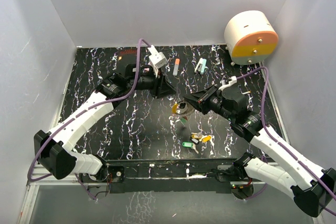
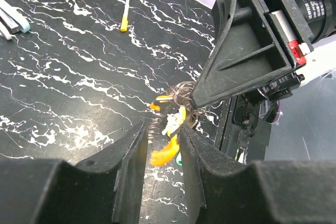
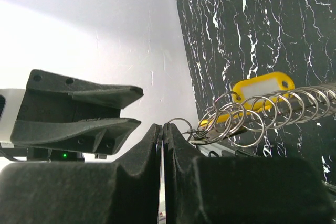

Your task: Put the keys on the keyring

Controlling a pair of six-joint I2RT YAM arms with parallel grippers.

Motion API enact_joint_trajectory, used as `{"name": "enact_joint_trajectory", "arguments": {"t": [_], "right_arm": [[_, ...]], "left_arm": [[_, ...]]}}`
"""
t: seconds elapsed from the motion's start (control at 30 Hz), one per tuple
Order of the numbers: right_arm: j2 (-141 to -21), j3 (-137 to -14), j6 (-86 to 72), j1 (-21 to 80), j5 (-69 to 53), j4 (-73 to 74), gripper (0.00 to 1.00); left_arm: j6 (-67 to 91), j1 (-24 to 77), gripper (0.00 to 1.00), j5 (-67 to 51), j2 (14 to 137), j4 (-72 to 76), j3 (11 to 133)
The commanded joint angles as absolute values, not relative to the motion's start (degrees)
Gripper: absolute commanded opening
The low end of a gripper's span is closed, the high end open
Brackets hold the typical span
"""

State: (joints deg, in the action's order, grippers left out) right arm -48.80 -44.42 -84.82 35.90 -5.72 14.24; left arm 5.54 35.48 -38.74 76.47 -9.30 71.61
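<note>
Right fingers (image 3: 152, 145) pinch shut on the keyring (image 3: 220, 121) above the surface (image 1: 131, 124), a yellow key tag (image 3: 262, 85) on it. Left fingers (image 2: 131, 150), partly open and empty, hover beside. Other keys (image 1: 195, 140) lie loose, unthreaded.

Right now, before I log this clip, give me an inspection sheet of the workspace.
Surface: black, white-veined table.
Job's things: keyring held by its wire loops, yellow tag beside them; loose keys lying near the front edge.
Clutter: marker and a small teal-white item on the far side.
Grippers: right pincer shut on the keyring; left pincer open, facing it, nothing clearly held.
Cables: purple cable along each arm, away from the loose keys.
Surroundings: white walls; white-orange drum in the far right corner.
</note>
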Motion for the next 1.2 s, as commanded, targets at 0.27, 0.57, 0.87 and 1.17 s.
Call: {"name": "enact_joint_trajectory", "arguments": {"t": [0.27,0.57,0.87,1.17], "right_arm": [[-47.9,-47.13,-87.19,36.13,1.19,6.56,0.08],[-49.05,-49.11,-87.8,36.18,0.55,4.55,0.08],[-48.91,-48.53,-89.14,36.39,1.38,4.44,0.08],[-50.78,-49.68,-89.28,36.51,2.2,4.4,0.08]], "left_arm": [[0.62,41.39,0.23,-39.71,75.76,-10.99,75.84],[-6.66,42.64,0.19,-29.84,76.29,-14.24,76.52],[-10.24,45.13,0.2,-23.87,76.64,-14.99,77.84],[-10.98,46.43,0.21,-24.65,77.75,-15.2,79.67]]}}
